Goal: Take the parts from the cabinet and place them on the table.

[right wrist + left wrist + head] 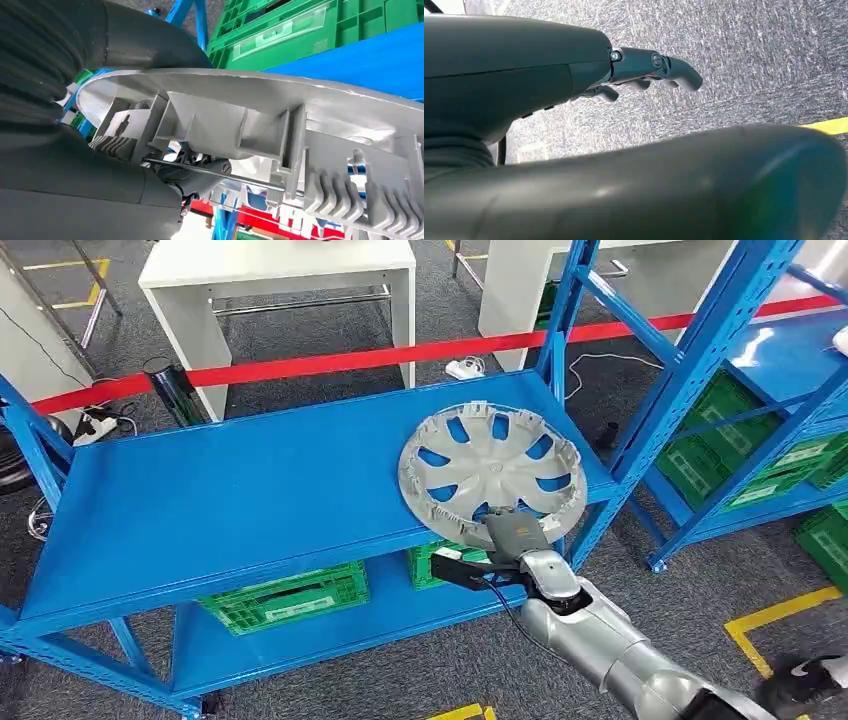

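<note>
A silver hubcap [492,472] lies inner side up on the right end of the blue shelf [250,490], its near edge reaching over the shelf's front lip. My right hand [515,535] grips that near rim. In the right wrist view the ribbed grey rim of the hubcap [280,115] is clamped between the thumb and the darker fingers [200,182] of my right hand [75,190]. My left hand [644,70] hangs over grey carpet with its fingers slightly bent and holds nothing.
Green crates [285,598] sit on the lower shelf under the hubcap. A second blue rack with more green crates [740,455] stands to the right. A red barrier tape [400,355] runs behind the shelf, with a white table [280,270] beyond it.
</note>
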You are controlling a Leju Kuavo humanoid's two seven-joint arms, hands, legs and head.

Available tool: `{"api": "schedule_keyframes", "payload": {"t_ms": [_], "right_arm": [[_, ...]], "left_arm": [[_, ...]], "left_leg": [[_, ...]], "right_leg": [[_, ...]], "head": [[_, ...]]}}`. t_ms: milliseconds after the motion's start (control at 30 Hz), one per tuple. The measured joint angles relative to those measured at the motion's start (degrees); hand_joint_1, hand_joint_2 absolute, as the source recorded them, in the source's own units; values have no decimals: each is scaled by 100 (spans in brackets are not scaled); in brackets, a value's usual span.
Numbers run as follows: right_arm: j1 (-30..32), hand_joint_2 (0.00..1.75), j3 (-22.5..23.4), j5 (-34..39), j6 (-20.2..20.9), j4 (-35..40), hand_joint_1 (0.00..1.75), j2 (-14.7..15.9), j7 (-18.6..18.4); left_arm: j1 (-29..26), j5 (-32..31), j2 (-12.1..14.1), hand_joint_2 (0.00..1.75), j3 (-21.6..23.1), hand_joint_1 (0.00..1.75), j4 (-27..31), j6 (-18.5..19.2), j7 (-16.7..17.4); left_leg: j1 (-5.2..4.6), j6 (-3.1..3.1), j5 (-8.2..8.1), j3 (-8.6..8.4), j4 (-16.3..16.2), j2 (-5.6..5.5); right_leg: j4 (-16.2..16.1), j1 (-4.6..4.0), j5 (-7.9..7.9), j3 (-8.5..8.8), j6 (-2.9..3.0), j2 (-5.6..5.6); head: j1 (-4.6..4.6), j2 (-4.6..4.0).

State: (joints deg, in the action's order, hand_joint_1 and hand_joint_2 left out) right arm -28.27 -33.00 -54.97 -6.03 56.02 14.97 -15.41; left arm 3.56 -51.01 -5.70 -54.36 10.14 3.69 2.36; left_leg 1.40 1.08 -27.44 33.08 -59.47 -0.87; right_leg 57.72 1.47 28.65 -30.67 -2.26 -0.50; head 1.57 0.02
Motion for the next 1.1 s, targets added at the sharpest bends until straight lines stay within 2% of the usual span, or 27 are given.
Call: {"api": "schedule_keyframes", "payload": {"t_ms": [167, 233, 300, 400, 433, 600, 733, 767, 800, 833, 967, 1100], "right_arm": [[114, 175, 74, 37, -114, 177, 175, -44, 26], [112, 175, 166, 159, -125, 358, 175, -37, 159], [-194, 175, 236, 567, 191, 525, 175, 22, 464], [-1159, 175, 304, 1257, 782, 529, 175, 159, 747], [-1396, 175, 319, 1274, 817, 529, 175, 181, 765], [-1983, 175, 282, 1475, 774, 527, 175, 212, 824], [-3152, 175, 179, 1782, 927, 457, 175, 124, 817], [-3437, 175, 164, 1821, 963, 450, 175, 83, 809], [-3649, 175, 140, 1858, 1014, 448, 175, 63, 762], [-3808, 175, 114, 1937, 1043, 455, 175, 63, 725], [-4139, 175, 31, 2080, 1043, 634, 175, 102, 553], [-4120, 175, -11, 2157, 994, 944, 175, 336, 463]], "left_arm": [[0, -70, 0, 0, -13, 0, -4, 2, 2], [1, -138, 0, 0, -13, 0, -7, 2, 0], [20, -192, 0, 0, -11, 0, -7, 4, -2], [113, -212, 0, 0, -11, 0, -7, 11, -9], [129, -221, 0, 175, -9, 0, -7, 11, -9], [136, -166, 0, 175, -9, 0, -7, 26, -76], [193, -48, -4, 175, -18, 0, -7, 63, -195], [203, -26, -7, 0, -20, 0, -7, 63, -205], [212, -11, -11, 0, -22, 0, -7, 63, -206], [221, 0, -22, 175, -26, 0, -7, 63, -210], [223, -4, -61, 175, -59, 0, -7, -50, -184], [196, -74, -83, 175, -59, 0, -7, -111, -166]], "left_leg": [[0, 2, -6, -9, 0, 1], [-1, 2, -6, -1, 0, 7], [-5, 3, -4, 15, 0, 40], [-15, -3, 38, 66, 0, 55], [-13, 2, 41, 68, 0, 48], [-15, 9, 52, 93, 0, 11], [-29, 22, 72, 150, -1, 8], [-28, 22, 72, 148, -1, 7], [-28, 22, 72, 148, -1, 5], [-27, 22, 72, 150, 0, -1], [-23, 22, 69, 149, 0, -6], [-17, 22, 69, 152, 0, -17]], "right_leg": [[0, -1, 5, 10, 3, -1], [1, -1, -1, 6, -1, -5], [10, 2, -11, -23, -6, -36], [19, 14, -48, -96, -10, -53], [19, 12, -48, -99, -9, -43], [32, 13, -55, -96, -10, -21], [47, 27, -65, -174, -11, -25], [47, 26, -64, -174, -11, -23], [47, 21, -64, -174, -11, -20], [47, 14, -62, -174, -8, -13], [45, 13, -53, -173, -2, -6], [44, 15, -51, -171, -2, 9]], "head": [[0, 0], [0, 0], [0, 0], [-2, 0], [0, 0], [0, 0], [-2, 0], [-2, 0], [-4, 0], [0, 0], [-2, 0], [-2, 0]]}}
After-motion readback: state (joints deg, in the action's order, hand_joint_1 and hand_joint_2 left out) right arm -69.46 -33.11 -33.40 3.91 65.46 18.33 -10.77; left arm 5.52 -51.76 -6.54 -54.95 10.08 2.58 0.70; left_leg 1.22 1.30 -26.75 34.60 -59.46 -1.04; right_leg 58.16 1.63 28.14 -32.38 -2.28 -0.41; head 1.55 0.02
